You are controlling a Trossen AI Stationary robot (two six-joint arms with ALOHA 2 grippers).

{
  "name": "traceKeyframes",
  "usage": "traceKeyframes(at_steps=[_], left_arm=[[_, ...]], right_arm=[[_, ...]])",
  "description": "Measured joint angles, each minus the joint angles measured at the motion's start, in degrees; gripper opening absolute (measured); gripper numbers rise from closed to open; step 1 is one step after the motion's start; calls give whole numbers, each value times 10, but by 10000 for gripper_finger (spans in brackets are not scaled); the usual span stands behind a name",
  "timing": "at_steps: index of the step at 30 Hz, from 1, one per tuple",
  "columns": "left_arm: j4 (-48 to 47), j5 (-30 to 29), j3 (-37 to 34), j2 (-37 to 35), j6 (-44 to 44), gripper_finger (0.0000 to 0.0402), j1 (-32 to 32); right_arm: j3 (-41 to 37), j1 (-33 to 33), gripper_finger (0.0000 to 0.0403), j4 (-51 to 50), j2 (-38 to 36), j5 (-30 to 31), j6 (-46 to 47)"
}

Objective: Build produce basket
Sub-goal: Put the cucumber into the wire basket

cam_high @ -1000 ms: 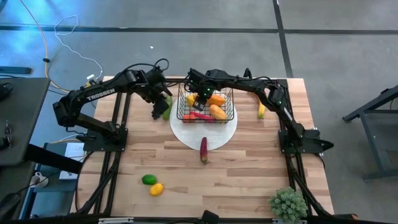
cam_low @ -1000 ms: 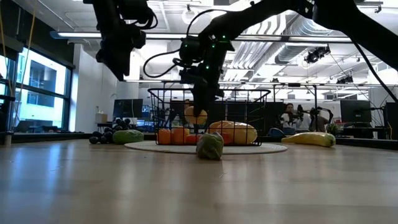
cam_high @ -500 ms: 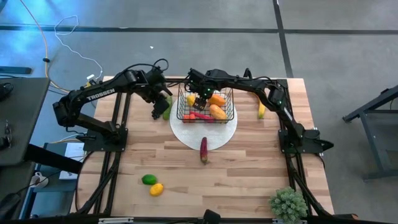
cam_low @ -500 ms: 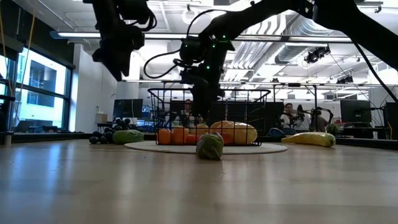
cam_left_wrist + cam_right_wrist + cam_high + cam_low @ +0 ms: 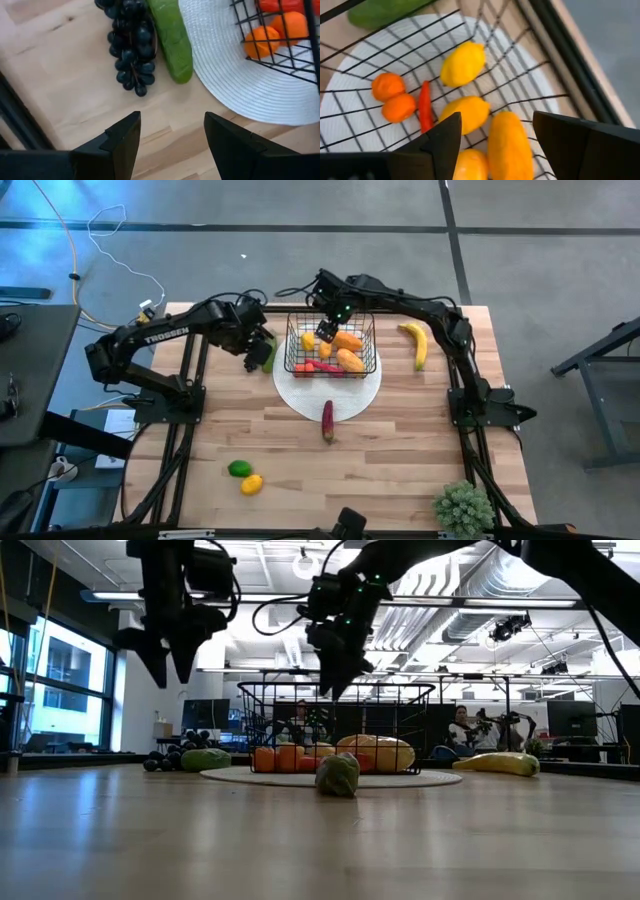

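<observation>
The black wire basket (image 5: 291,346) stands on a white round mat (image 5: 330,390) and holds lemons (image 5: 462,62), orange pieces (image 5: 387,86), a red piece and long yellow-orange pieces. My right gripper (image 5: 327,328) (image 5: 492,131) hovers open and empty above the basket's far part. My left gripper (image 5: 256,346) (image 5: 172,134) hangs open above the table just left of the mat. Dark grapes (image 5: 131,45) and a green piece (image 5: 172,42) lie on the wood ahead of its fingers. A banana (image 5: 417,343) lies to the right of the basket.
A red-purple piece with a green end (image 5: 327,420) lies at the mat's near edge. A green piece (image 5: 238,468) and a yellow one (image 5: 251,484) lie near the front left. A bushy plant (image 5: 463,507) stands at the front right corner. People sit in the room behind (image 5: 462,725).
My right gripper let go of a lemon inside the basket, then rose clear of the rim and drew toward the far edge, uncovering the banana. My left gripper came down and moved a little toward the near edge, over the grapes and the green piece.
</observation>
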Motion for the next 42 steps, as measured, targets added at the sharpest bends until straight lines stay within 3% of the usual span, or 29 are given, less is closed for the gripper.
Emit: traceKeyframes(at_steps=[25, 42], left_arm=[[363, 15, -231, 0, -90, 209, -16], [437, -29, -274, 8, -95, 209, -15]], right_arm=[[0, -17, 226, -17, -8, 1, -14], [0, -17, 226, -17, -8, 2, 16]])
